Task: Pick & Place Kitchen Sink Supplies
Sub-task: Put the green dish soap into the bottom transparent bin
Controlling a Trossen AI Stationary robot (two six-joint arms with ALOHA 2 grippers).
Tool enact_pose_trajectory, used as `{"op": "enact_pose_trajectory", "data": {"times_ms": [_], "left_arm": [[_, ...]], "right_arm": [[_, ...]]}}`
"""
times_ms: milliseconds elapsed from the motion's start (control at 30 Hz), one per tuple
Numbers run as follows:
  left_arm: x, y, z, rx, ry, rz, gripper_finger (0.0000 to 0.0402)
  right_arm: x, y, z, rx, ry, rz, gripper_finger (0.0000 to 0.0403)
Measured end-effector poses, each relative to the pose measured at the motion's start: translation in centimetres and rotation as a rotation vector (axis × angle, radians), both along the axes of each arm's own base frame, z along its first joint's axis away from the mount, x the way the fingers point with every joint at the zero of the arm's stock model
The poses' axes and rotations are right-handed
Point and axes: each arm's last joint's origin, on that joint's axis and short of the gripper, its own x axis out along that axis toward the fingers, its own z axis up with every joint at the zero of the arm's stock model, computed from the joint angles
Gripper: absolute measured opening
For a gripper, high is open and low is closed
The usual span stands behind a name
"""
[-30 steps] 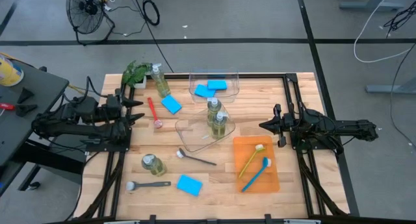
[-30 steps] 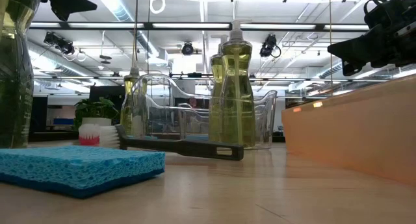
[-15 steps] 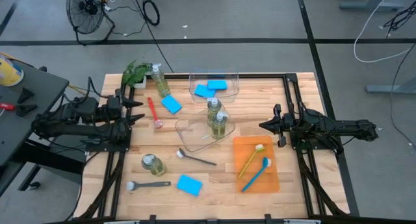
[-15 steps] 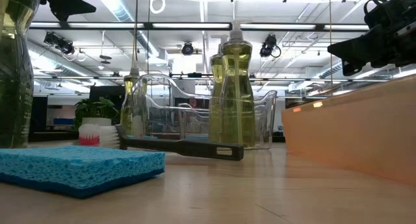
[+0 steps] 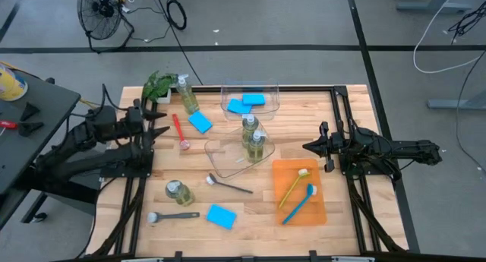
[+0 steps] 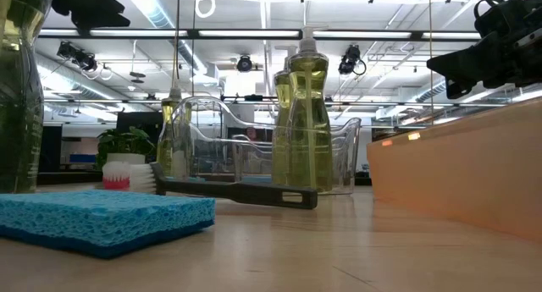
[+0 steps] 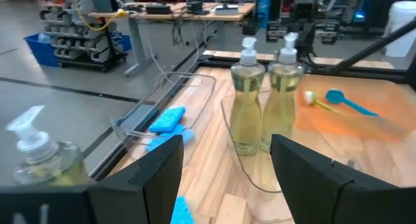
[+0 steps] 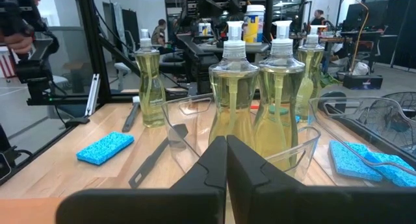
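The wooden desk (image 5: 250, 209) takes up most of the floor here, with a dark arm at each side. The left gripper (image 5: 162, 125) hangs over the desk's left edge, its fingers (image 7: 159, 169) spread with nothing between them. The right gripper (image 5: 307, 147) sits out at the right, just above the flat orange tray (image 5: 319, 209), fingers (image 8: 253, 165) pressed together and empty.

Two clear bins come next. The far bin (image 5: 225, 95) holds two blue sponges (image 5: 247, 102). The near bin (image 5: 216, 157), in the middle of the desk, holds two pump bottles (image 5: 254, 140) standing upright side by side. The orange tray carries a yellow-green brush (image 5: 292, 186) and a blue brush (image 5: 298, 203), lying side by side.

A leafy plant (image 5: 158, 84) sits at the far left corner, with a third pump bottle (image 5: 187, 95) just beside it. A fourth bottle (image 5: 179, 192) stands near the front left. Loose on the wood lie a blue sponge (image 5: 200, 123) beside the red brush (image 5: 179, 131), another sponge (image 5: 221, 216) at the front, and two dark grey brushes, one (image 5: 228, 185) near the middle and one (image 5: 173, 216) near the front edge.
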Motion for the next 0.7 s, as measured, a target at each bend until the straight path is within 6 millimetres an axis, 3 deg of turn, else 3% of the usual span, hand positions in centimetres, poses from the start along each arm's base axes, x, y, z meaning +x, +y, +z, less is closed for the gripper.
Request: {"op": "enact_pose_trajectory", "data": {"times_ms": [700], "left_arm": [[-0.54,1.05,0.01,0.04,0.018,0.253,0.0244]], "right_arm": [[0.0,0.0,0.0,0.0,0.0,0.0,0.0007]]}}
